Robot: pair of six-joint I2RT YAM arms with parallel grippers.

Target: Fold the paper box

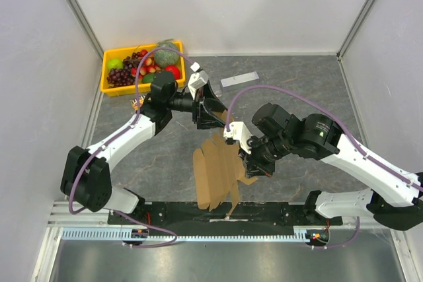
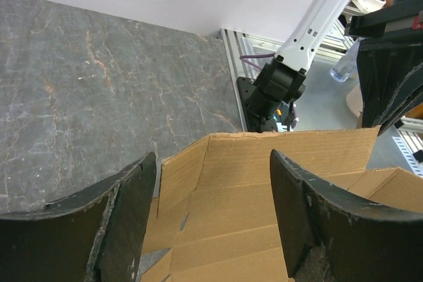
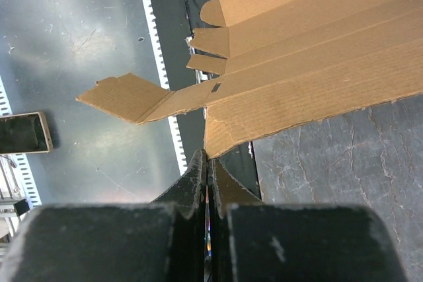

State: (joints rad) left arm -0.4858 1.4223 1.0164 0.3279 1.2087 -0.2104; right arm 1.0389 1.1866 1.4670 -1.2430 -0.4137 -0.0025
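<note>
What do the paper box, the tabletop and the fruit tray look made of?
Paper box: brown corrugated cardboard, matte; fine ribbing and raw fibrous cut edges show. Tabletop: dark grey with pale veins, matte; stone or a stone-print laminate, cannot tell. Fruit tray: bright yellow, smooth even walls, probably plastic.

At the far left corner of the dark, stone-patterned table (image 1: pixel 297 84) sits a yellow tray (image 1: pixel 104 74) heaped with fruit: purple grapes (image 1: pixel 119 76), a green apple (image 1: pixel 115 63), a red fruit (image 1: pixel 172 71) and a green melon (image 1: pixel 166 53). A small pale strip (image 1: pixel 239 79) lies flat, well apart to the tray's right. White walls (image 1: pixel 218 4) close in three sides.
</note>
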